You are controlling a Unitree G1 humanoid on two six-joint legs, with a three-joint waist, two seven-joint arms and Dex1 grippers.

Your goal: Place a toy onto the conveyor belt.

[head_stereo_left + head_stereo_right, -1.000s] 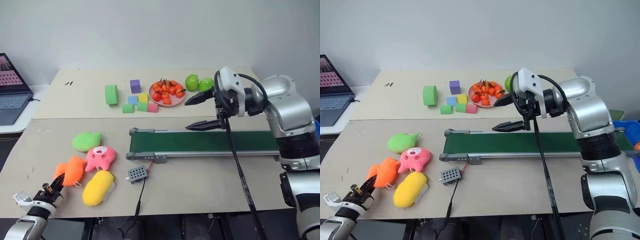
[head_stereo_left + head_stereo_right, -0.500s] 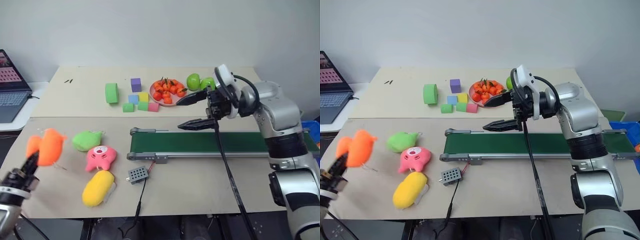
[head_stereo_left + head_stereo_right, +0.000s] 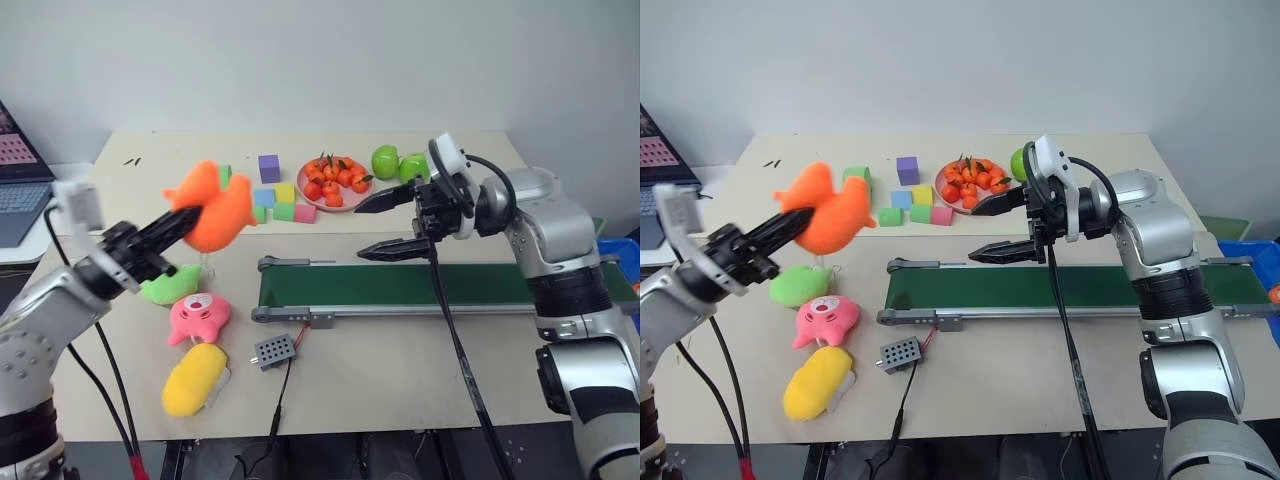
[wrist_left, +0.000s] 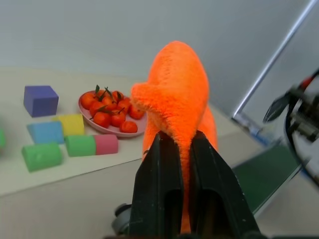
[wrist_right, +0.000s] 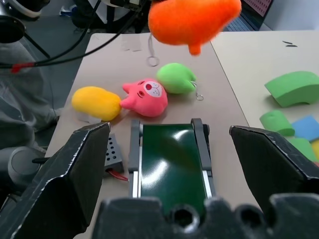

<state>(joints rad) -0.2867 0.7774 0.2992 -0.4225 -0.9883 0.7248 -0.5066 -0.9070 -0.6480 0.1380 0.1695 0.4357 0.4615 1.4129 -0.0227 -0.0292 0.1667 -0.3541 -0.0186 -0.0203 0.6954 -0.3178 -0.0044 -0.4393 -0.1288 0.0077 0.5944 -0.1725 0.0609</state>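
Two grippers were over the surface [image 3: 420,370]. The left gripper [image 3: 178,228] had its jaws clenched on the toy [image 3: 212,212], a bright orange plush, and held it in the air above the left part of the surface, over the green plush [image 3: 166,288] and short of the left end of the conveyor belt [image 3: 430,285]. In the left wrist view the two black fingers [image 4: 162,189] pinched the lower part of the toy, its orange body rising between and above them.

The right gripper [image 3: 392,226] hung over the belt's left half with its jaws spread wide and nothing between them; the right wrist view looked down between the fingers onto the dark green belt and its end roller.

On the surface beside the belt's left end lay the pink plush [image 3: 198,317] and, nearer the front edge, the yellow plush [image 3: 193,378]. A small grey box [image 3: 276,349] with a wire sat just in front of the belt frame. Behind the belt stood a pink plate of small oranges [image 3: 333,185], coloured foam blocks [image 3: 280,202] to its left, and green apples [image 3: 398,165] to its right. A laptop [image 3: 18,180] stood at the far left edge.
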